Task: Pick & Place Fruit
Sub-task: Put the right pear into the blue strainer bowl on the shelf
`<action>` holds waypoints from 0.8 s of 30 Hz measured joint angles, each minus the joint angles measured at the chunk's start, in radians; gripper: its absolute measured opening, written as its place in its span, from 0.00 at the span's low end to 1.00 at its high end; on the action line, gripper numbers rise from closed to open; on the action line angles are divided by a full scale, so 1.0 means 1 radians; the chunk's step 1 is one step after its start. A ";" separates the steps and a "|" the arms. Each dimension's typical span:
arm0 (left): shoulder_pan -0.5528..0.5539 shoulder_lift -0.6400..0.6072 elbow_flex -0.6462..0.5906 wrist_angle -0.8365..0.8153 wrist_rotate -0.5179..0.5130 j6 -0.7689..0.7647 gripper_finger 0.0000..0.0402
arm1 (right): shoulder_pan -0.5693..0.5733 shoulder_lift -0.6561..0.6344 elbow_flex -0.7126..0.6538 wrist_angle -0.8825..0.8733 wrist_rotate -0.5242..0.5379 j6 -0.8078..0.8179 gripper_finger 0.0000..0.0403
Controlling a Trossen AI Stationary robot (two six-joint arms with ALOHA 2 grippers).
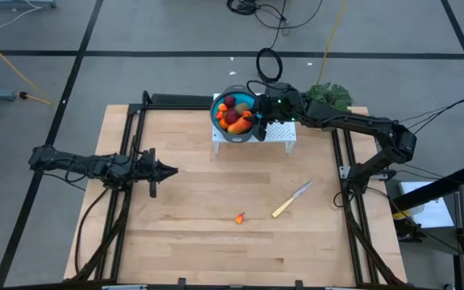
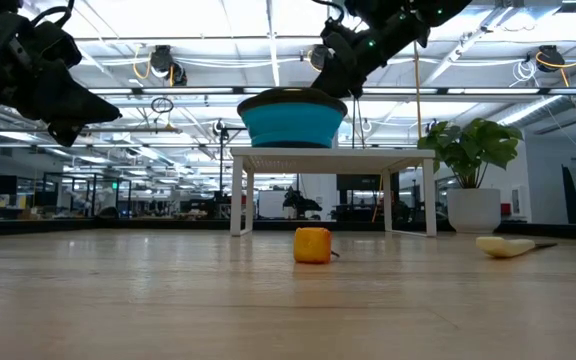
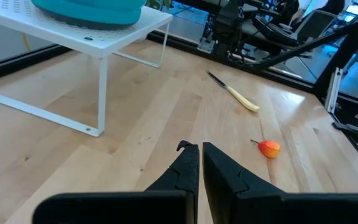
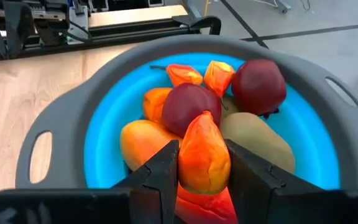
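The fruit, a set of small glossy plastic toy pieces, lies mostly piled in the blue bowl with the grey rim [image 4: 61, 124], which stands on the white perforated metal stand [image 1: 279, 131] at the upper centre of the high view. In the pile are two dark red balls [image 4: 258, 86], a brownish-green oval [image 4: 257, 138], a yellow-orange piece [image 4: 143, 144] and small orange bits [image 4: 184, 74]. One more tiny orange bit [image 1: 240, 217] sits alone on the wooden table [image 1: 192, 242], lower centre of the high view, apart from the yellow-handled knife [image 1: 292, 199].

The right gripper [image 4: 202, 163] hangs over the bowl, clamped on a red-orange tapered fruit piece [image 4: 202, 152] across its middle. The left gripper [image 3: 200, 163] waits at the left of the table, its fingers together and empty.

These pieces look hollow, light and stiff, with a smooth skin that could slip under the pads. The round ones would likely roll if nudged, so they are best taken across the widest part; the tapered ones across the belly, as here.

No brand, label or readable writing shows anywhere.
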State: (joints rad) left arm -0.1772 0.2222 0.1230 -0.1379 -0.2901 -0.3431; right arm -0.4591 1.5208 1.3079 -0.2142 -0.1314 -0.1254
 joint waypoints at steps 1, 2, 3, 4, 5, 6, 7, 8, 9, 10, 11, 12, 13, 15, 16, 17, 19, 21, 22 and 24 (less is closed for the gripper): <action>0.000 0.000 0.000 0.000 0.000 0.000 0.05 | 0.000 0.000 0.000 0.000 0.000 -0.004 0.27; 0.000 0.000 0.000 0.000 0.000 0.000 0.05 | 0.000 0.000 0.000 -0.001 0.001 -0.014 0.27; 0.000 0.000 0.000 0.000 0.000 0.000 0.05 | 0.000 0.000 0.000 -0.002 0.001 -0.022 0.27; 0.000 0.000 0.000 0.000 0.000 0.000 0.05 | 0.000 0.000 0.000 -0.002 0.001 -0.027 0.27; 0.000 0.000 0.000 0.000 0.000 0.000 0.05 | -0.001 0.000 0.000 -0.001 0.001 -0.029 0.27; 0.000 0.000 0.000 0.000 0.000 0.000 0.05 | -0.004 0.000 0.000 -0.001 0.001 -0.028 0.27; 0.000 0.000 0.000 0.000 0.000 -0.001 0.05 | -0.006 0.000 0.000 -0.006 0.000 -0.027 0.27; 0.000 0.000 0.000 0.000 0.000 -0.001 0.05 | -0.009 0.000 0.000 -0.013 0.000 -0.027 0.27; 0.000 0.000 0.000 0.000 0.000 -0.002 0.05 | -0.012 0.000 0.000 -0.021 0.000 -0.027 0.27; 0.000 0.000 0.000 0.000 0.000 -0.003 0.05 | -0.013 0.000 0.000 -0.027 0.000 -0.026 0.27; 0.000 0.000 0.000 0.000 -0.001 -0.003 0.05 | -0.013 0.000 0.000 -0.033 0.000 -0.026 0.27; 0.000 0.000 0.000 0.000 -0.001 -0.003 0.05 | -0.013 0.000 0.000 -0.040 0.001 -0.027 0.27; 0.000 0.000 0.000 0.000 -0.001 -0.003 0.05 | -0.013 0.000 0.000 -0.045 0.000 -0.028 0.27; 0.000 0.000 0.000 0.000 -0.001 -0.003 0.05 | -0.013 0.000 0.000 -0.046 0.000 -0.027 0.27; 0.000 0.000 0.000 0.000 -0.001 -0.003 0.05 | -0.013 0.000 0.000 -0.046 0.000 -0.026 0.27; 0.000 0.000 0.000 0.000 -0.001 -0.003 0.05 | -0.013 0.000 0.000 -0.046 0.000 -0.026 0.27; 0.000 0.000 0.000 0.000 -0.001 -0.003 0.05 | -0.013 0.000 0.000 -0.046 0.000 -0.026 0.28; 0.000 0.000 0.000 0.000 -0.001 -0.007 0.05 | -0.013 0.000 0.000 -0.046 0.000 -0.026 0.29; 0.000 0.000 0.000 0.000 -0.001 -0.007 0.05 | -0.013 0.000 0.000 -0.046 0.000 -0.026 0.30; 0.000 0.000 0.000 0.000 -0.001 -0.007 0.05 | -0.013 0.000 0.000 -0.046 0.000 -0.026 0.33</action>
State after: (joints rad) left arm -0.1770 0.2222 0.1230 -0.1379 -0.2909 -0.3500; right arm -0.4717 1.5211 1.3079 -0.2600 -0.1314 -0.1511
